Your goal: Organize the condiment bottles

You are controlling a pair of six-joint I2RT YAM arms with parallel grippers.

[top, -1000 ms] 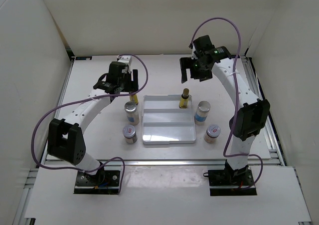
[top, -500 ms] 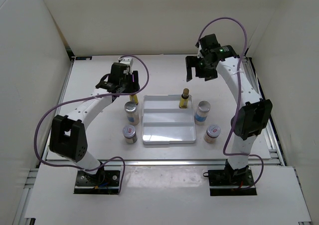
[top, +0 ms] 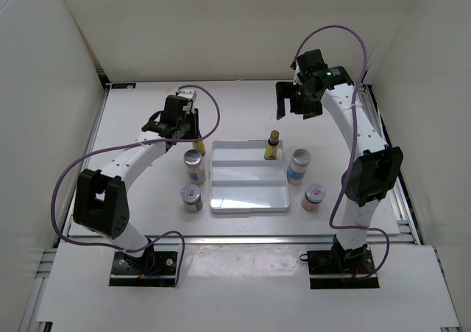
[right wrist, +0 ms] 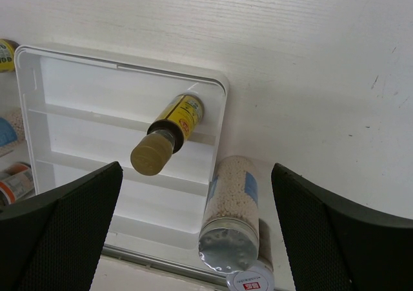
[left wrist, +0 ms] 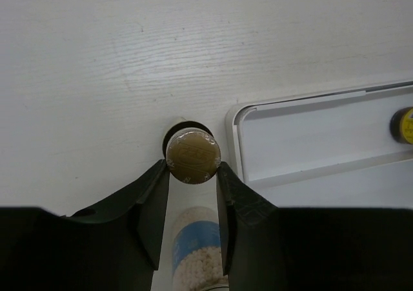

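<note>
My left gripper (left wrist: 193, 165) is shut on the brown cap of a slim yellow bottle (left wrist: 193, 154) standing just left of the white tray (left wrist: 310, 136); in the top view the left gripper (top: 188, 129) hides only that bottle's top. A second yellow bottle (top: 272, 146) stands in the tray's back step. Blue-labelled bottles (top: 194, 166) (top: 299, 163) and reddish-labelled jars (top: 191, 197) (top: 314, 196) flank the tray. My right gripper (top: 294, 105) hangs open and empty above the table behind the tray, looking down on the yellow bottle (right wrist: 168, 139) and the blue-labelled bottle (right wrist: 232, 213).
The white stepped tray (top: 248, 199) lies mid-table. White walls close in the table on the left, back and right. Purple cables loop from both arms.
My left gripper has closed onto the yellow bottle's brown cap. The right arm has drifted slightly right and back, still open.
</note>
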